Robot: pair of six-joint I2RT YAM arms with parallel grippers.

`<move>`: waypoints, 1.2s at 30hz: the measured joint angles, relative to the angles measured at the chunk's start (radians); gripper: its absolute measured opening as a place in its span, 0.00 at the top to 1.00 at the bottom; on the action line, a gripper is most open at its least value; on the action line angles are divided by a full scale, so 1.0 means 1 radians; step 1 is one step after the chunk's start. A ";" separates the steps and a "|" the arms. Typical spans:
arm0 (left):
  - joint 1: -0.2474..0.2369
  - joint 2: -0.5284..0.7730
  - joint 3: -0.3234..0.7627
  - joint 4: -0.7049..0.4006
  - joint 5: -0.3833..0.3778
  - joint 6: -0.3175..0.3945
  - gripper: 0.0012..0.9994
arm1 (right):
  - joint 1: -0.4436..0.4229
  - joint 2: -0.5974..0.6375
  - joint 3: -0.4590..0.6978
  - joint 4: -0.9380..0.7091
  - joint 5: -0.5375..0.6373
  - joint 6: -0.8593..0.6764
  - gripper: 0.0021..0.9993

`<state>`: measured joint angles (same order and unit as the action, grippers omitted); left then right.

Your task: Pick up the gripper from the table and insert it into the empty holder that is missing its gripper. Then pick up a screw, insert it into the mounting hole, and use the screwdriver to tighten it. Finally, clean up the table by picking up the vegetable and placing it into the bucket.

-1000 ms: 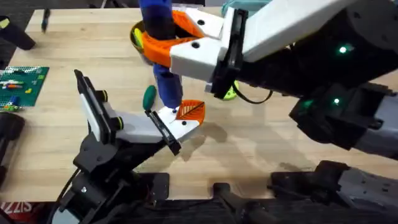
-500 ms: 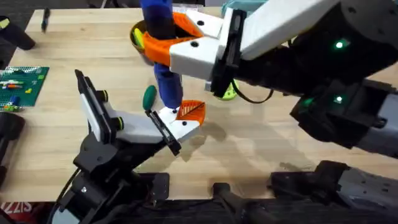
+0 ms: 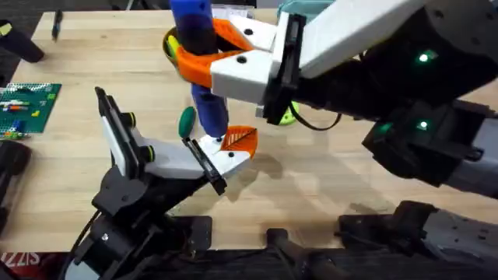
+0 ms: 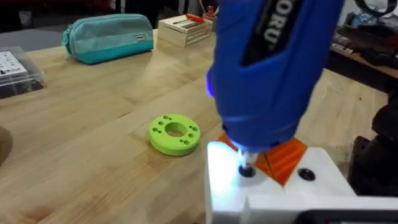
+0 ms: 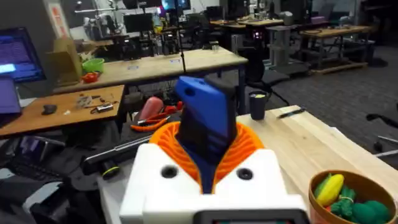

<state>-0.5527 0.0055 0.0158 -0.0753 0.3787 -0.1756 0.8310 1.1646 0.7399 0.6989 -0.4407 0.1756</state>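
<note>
— Pale wood planks make the tabletop (image 3: 327, 183), and behind it the right wrist view shows a workshop with desks. How far is the job, do you think?

— The first step looks done. The gripper (image 3: 240, 138) sits in the holder (image 3: 226, 157), near the middle of the tabletop, and does not lie loose.

— And the screw?

— That step seems to be in hand. The right claw (image 3: 204, 56) is clenched around the screwdriver (image 3: 210, 109) and holds it upright. The tip touches the holder at a hole just beside the gripper, and a light glows there. The screw itself is hidden under the tip, so I cannot say how tight it is.

— What is left?

— The cleaning, I think. A green thing (image 3: 187, 120) lies on the tabletop just left of the screwdriver; it may be the vegetable. The bucket (image 5: 357, 176) stands on the far side, behind the claw, with yellow and green pieces already inside.

— So about two thirds?

— Roughly, in my judgement.
</note>
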 joint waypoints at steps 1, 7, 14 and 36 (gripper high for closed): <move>0.000 0.000 0.000 0.000 0.000 0.002 0.99 | 0.000 0.000 0.000 0.006 -0.002 0.000 0.94; 0.000 -0.004 0.000 0.000 -0.005 0.010 0.99 | -0.005 0.023 0.001 0.210 -0.009 0.077 0.94; 0.000 -0.003 0.000 0.000 -0.006 0.010 0.99 | -0.068 -0.019 0.083 0.133 -0.022 0.147 0.94; 0.000 -0.003 0.000 0.000 -0.006 0.010 0.99 | -0.430 -0.013 0.084 -0.403 -0.039 0.181 0.94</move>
<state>-0.5526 0.0029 0.0158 -0.0750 0.3729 -0.1654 0.4011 1.1515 0.8238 0.2963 -0.4795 0.3567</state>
